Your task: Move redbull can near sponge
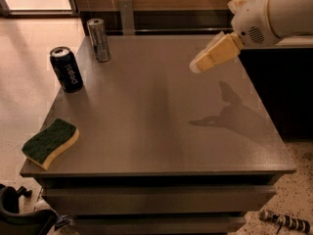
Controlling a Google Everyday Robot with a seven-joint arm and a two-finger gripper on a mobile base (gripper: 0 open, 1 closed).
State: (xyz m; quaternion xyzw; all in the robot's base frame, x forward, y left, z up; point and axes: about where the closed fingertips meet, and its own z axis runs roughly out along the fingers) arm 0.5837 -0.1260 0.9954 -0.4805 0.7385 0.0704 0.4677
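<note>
**Redbull can waits at the far corner, gripper well off to the right**

Camera view: the redbull can (99, 39) stands upright near the far left edge of the table (161, 146). The darker, wider Pepsi can (67, 69) stands just beside it on the near side, apart from it. The sponge (50, 143) lies flat at the near left corner, green side up, well apart from both cans. The run of bare tabletop between sponge and cans gives room to set a can down next to it.

The gripper (198, 66) hangs in the air above the right half of the table, at the end of the white arm (279, 11) that reaches in from the upper right. It points down and to the left, toward the cans, and casts a shadow (230, 114) on the surface below. Its tan fingers are wide open, though they overlap in this view, and they carry nothing.

Judged from this layout, the task has not begun in earnest, since the can is untouched and far from the sponge. The reach would need to cross the table leftward, and the jaws, already open, would only have to close on the slim can. The main risk is knocking the Pepsi can, which stands close by.
</note>
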